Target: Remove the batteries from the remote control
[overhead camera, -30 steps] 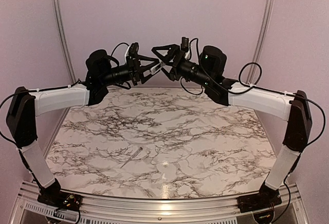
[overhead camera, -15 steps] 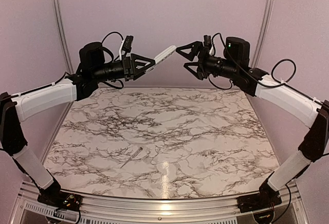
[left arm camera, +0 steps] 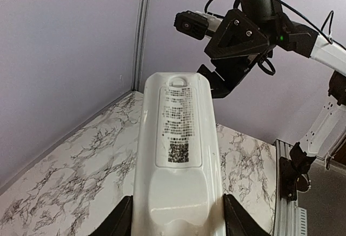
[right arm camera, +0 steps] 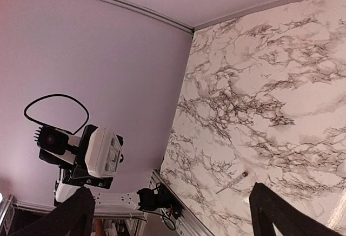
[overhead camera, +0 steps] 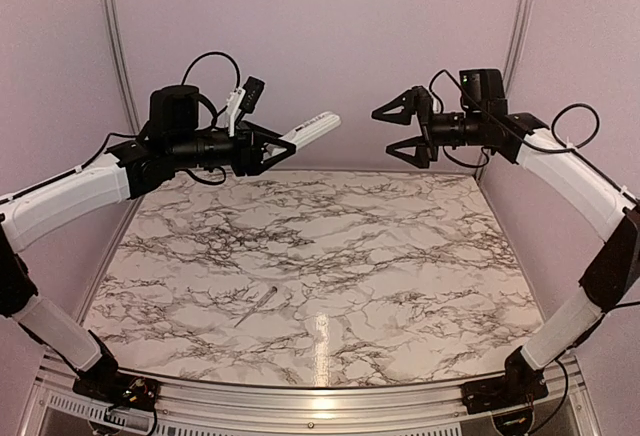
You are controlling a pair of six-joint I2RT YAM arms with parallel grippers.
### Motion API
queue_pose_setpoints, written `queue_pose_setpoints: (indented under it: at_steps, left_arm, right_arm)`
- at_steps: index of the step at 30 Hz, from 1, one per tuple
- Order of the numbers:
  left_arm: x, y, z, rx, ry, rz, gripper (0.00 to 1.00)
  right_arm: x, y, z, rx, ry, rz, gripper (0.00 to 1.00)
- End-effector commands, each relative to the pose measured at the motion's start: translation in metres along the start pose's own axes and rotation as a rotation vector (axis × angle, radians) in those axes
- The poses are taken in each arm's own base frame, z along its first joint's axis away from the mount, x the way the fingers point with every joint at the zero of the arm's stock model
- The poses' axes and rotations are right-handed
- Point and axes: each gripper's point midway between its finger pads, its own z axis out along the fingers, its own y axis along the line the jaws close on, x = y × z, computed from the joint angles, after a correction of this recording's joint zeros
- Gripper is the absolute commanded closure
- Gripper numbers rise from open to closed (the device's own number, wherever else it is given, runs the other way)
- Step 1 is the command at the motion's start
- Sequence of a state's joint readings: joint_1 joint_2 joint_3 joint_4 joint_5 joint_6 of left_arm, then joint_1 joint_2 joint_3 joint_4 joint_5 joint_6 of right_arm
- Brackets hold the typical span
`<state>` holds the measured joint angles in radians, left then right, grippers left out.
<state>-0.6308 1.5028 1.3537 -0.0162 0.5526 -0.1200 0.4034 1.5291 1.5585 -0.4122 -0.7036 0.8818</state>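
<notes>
Top view. Shows remote (overhead camera: 312, 127) held high over rear of table (overhead camera: 420, 256), clenched at its near end by left gripper (overhead camera: 280, 144). Puts long axis pointing right and slightly up, straight at right gripper (overhead camera: 391, 133). Has right gripper spread wide, empty, well apart from free tip, at roughly the same height. Also shows stick (overhead camera: 257, 306) lying near table front.

Left wrist. Looks along remote's back face: label (left arm camera: 177, 125) up, lid apparently on, no batteries visible. Shows fingers (left arm camera: 120, 222) hugging both sides of near end, right gripper past far tip.

Right wrist. Catches remote small, far left, nearly end-on; nothing between own fingers. Probably calls for right arm to close in along that axis and take the remote over from left.
</notes>
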Motion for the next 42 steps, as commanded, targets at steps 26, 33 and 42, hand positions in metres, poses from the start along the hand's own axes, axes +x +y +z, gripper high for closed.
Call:
queue_pose_setpoints:
  at_steps: [26,33,42]
  left_arm:
    - [0.059,-0.065,-0.005,0.232,0.066,0.545,1.0]
    - [0.064,-0.067,0.002,0.249,0.065,0.508,1.0]
    - [0.054,-0.064,0.007,0.221,0.01,0.468,1.0]
  right_arm:
    - [0.095,0.035,0.032,-0.09,0.458,0.011,0.12]
    - [0.108,0.05,0.043,-0.133,0.482,-0.008,0.25]
    - [0.114,0.057,0.04,-0.15,0.481,-0.025,0.43]
